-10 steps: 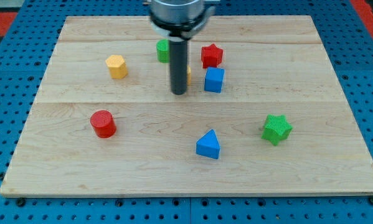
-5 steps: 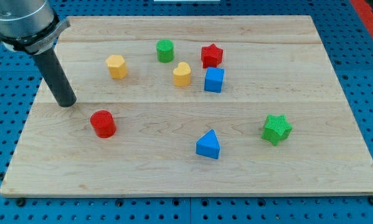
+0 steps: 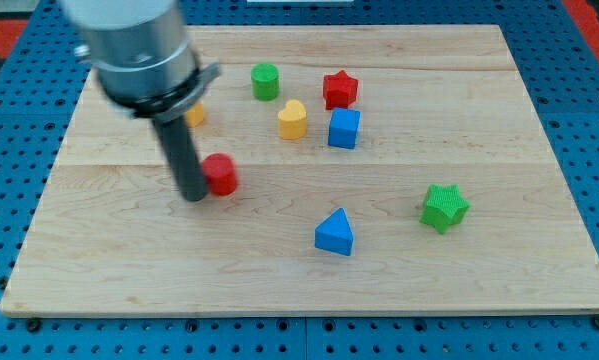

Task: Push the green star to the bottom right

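The green star [image 3: 444, 207] lies on the wooden board [image 3: 499, 270] at the view's right, a little below the middle. My tip [image 3: 194, 195] rests on the board at the view's left of centre, far to the left of the green star. It touches the left side of the red cylinder [image 3: 220, 174]. The rod and its grey mount [image 3: 139, 50] rise toward the view's top left.
A blue triangle [image 3: 335, 233] lies left of the green star. A blue cube [image 3: 344, 128], a red star [image 3: 340, 89], a yellow heart [image 3: 292, 119] and a green cylinder [image 3: 266, 81] sit at the view's top middle. A yellow block [image 3: 194, 114] is partly hidden behind the rod.
My tip swung from the top middle to the far left, then came right and down. The red cylinder has been pushed right and up. The green star has not moved.
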